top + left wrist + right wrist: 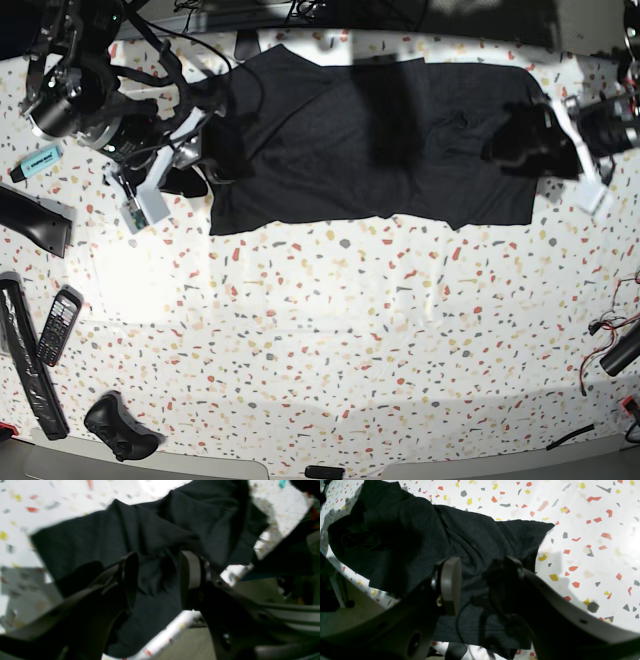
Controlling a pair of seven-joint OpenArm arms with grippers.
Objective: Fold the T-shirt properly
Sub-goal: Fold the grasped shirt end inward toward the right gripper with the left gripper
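The black T-shirt (370, 140) lies spread plain side up along the far part of the speckled table (330, 330). My right gripper (205, 165) is at its left edge. In the right wrist view the right gripper (480, 585) has its jaws partly apart with nothing between them. My left gripper (515, 145) is at the shirt's right edge. In the left wrist view the left gripper (160, 580) is partly open and empty above the T-shirt (140, 530). No print shows.
On the left are a blue marker (40, 158), a black box-like object, a black bar (30, 215), a handset (58, 325) and a game controller (120, 428). Cables (612, 350) lie at the right edge. The table's far edge runs just behind the shirt.
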